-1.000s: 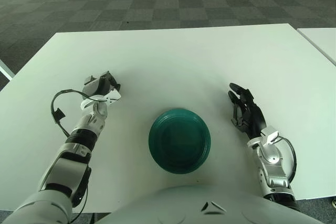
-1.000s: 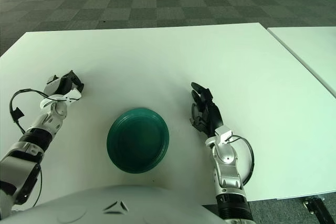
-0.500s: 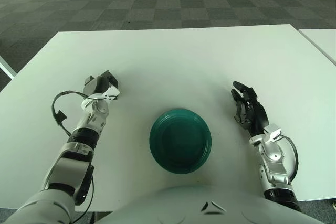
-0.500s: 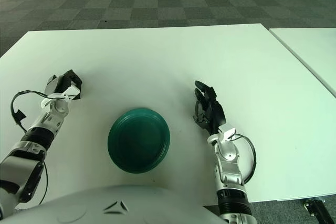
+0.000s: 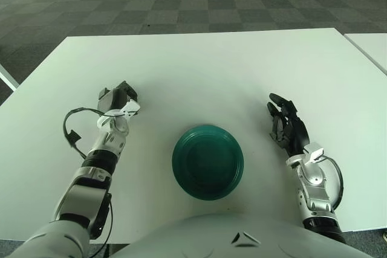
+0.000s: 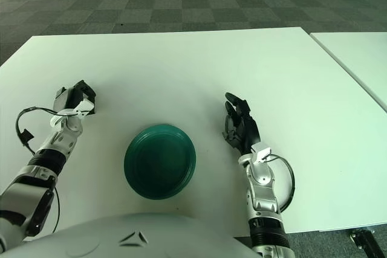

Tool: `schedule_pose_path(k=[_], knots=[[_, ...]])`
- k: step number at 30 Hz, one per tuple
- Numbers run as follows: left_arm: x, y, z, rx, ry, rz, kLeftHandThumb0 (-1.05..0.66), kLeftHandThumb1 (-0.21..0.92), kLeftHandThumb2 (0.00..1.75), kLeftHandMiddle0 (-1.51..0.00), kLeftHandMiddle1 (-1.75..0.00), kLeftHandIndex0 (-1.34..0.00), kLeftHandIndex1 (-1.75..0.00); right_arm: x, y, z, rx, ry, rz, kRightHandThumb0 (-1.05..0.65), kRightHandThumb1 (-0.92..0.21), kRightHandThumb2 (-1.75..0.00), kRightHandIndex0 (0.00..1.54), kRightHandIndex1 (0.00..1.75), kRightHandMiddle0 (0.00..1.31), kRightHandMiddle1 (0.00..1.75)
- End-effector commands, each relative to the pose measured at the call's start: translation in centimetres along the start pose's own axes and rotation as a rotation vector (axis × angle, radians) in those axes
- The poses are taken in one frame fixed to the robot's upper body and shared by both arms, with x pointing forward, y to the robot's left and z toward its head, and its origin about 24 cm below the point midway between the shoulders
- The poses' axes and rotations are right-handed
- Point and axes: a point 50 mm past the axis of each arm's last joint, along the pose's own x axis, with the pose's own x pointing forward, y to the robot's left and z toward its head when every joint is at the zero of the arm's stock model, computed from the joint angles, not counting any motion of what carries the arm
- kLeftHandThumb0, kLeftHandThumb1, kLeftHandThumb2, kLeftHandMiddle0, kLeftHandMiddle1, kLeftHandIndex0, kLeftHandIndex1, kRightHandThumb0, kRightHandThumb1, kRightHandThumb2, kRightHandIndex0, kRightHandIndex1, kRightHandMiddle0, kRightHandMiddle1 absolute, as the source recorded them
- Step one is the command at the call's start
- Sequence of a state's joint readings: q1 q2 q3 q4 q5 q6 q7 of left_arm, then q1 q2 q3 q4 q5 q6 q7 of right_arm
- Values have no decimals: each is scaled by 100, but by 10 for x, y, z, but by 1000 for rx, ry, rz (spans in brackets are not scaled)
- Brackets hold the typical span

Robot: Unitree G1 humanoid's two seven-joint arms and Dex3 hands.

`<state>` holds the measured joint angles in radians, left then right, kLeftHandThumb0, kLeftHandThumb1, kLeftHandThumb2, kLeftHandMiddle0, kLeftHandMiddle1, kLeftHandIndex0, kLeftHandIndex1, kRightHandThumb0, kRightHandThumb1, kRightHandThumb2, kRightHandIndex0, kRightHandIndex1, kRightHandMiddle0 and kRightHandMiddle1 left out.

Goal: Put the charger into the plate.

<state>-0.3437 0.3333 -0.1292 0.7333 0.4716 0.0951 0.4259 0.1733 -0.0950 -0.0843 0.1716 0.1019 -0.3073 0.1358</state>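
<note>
A dark green plate (image 5: 207, 161) sits on the white table (image 5: 211, 64), near its front edge and in the middle. My left hand (image 5: 119, 98) is to the plate's upper left, low over the table, with its fingers curled. No charger shows in the fingers. My right hand (image 5: 287, 128) shows to the right of the plate, fingers relaxed and holding nothing.
A black cable loop (image 5: 71, 134) hangs at my left wrist. A second white table (image 5: 372, 43) begins at the far right, across a narrow gap. Dark checkered floor lies beyond the table's far edge.
My left hand's fingers have curled tighter, and the left forearm has swung slightly right. The right hand drifted a little to the right, then stayed still.
</note>
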Motion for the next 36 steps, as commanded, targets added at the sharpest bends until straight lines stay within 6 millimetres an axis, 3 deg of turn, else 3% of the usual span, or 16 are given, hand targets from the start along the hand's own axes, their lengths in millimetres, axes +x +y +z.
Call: schedule_pose_path(k=[1,9,26,30,36], knots=[[-27,-35,-25,6,102,-132,-48,27,138,-118,-175,-64,-175,-17,0,-29,4,187,-25,-82,-92,-79,22,1,0,63],[-30,-30,-17,-11,39,-72,-49,26,138,-119,-175,-65,-175,-16,1,-29,-2,194,-42,-83,-92,-82,22,0,0,62],[-50,26,51,2,-272,25,-49,26,139,-118,-175,-65,-175,-18,9,-29,35,196,-32,-83,-92,-84,23,1,0,66],[-63,42,72,3,-353,26,-49,26,139,-118,-175,-65,-175,-18,11,-29,33,203,-28,-83,-92,-84,23,0,0,66],[-74,50,80,11,-392,9,-48,27,137,-118,-175,-64,-175,-17,12,-31,43,214,-31,-82,-92,-83,23,1,0,70]])
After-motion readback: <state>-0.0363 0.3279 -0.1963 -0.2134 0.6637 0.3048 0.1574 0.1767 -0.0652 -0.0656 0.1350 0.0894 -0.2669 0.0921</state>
